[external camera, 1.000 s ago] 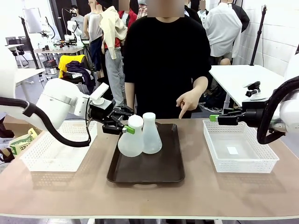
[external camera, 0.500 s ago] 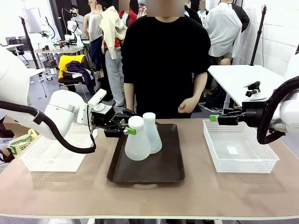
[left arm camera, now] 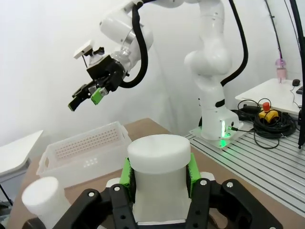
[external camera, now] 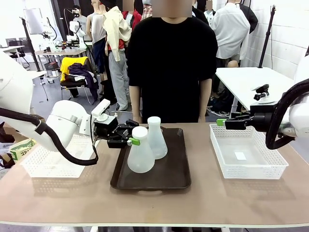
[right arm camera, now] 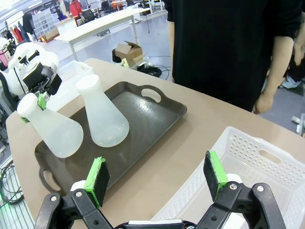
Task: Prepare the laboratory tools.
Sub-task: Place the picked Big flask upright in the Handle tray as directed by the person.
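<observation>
Two frosted-white conical flasks are on the dark brown tray (external camera: pixel 150 180). My left gripper (external camera: pixel 132 141) is shut on the neck of the front flask (external camera: pixel 140 156), which leans slightly with its base at the tray's surface. In the left wrist view the green pads (left arm camera: pixel 127 172) squeeze that flask's neck (left arm camera: pixel 159 164). The second flask (external camera: pixel 156 140) stands free just behind it, also seen from the right wrist as flask (right arm camera: pixel 103 113) beside the held flask (right arm camera: pixel 55 128). My right gripper (external camera: pixel 221 122) hovers open over the right basket, nothing between its fingers (right arm camera: pixel 97 180).
A white mesh basket (external camera: pixel 248 169) sits at the right and another mesh basket (external camera: pixel 48 164) at the left behind my left arm. A person in black stands at the far edge, arms down. The tray (right arm camera: pixel 148 116) has handles at both ends.
The left gripper has lowered the tilted flask onto the tray and brought it nearly upright. The person's pointing hand has pulled back from the table. The right arm has stayed still.
</observation>
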You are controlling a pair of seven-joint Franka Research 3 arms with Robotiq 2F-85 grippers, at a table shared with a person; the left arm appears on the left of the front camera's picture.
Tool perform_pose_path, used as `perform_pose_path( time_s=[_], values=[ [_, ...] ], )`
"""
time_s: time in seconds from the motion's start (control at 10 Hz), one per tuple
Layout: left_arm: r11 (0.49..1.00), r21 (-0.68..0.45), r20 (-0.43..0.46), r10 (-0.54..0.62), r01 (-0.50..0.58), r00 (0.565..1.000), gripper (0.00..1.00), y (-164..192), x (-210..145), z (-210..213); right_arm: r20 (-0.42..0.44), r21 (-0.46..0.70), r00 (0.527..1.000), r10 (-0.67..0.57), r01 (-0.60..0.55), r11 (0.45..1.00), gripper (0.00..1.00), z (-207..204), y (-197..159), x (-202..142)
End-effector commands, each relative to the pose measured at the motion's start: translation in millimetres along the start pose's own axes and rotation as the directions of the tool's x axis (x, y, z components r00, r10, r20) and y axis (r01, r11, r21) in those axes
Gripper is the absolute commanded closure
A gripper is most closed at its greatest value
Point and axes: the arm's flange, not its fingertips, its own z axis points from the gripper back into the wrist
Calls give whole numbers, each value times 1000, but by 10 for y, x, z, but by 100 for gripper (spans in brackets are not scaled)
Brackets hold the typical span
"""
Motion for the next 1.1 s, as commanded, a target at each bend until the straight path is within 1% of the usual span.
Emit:
perform_pose_path(
  time_s=[0.0,0.2,0.4,0.9,1.0],
  values=[
    [998,38,23,50,-51,998,100,7,-46,42,6,5,1000,-10,10,1000,0,-6,2,-9],
    [995,64,51,76,-79,996,100,-10,-134,105,6,5,1000,-10,10,1000,0,-6,2,-9],
    [994,68,38,84,-86,996,100,-11,-136,114,6,5,1000,-10,10,1000,0,-6,2,-9],
    [992,72,-21,101,-99,995,4,-23,-62,141,6,5,1000,-10,10,1000,0,-6,2,-9],
    [990,83,-16,114,-113,993,0,-27,-68,170,6,5,1000,-10,10,1000,0,-6,2,-9]
  ],
)
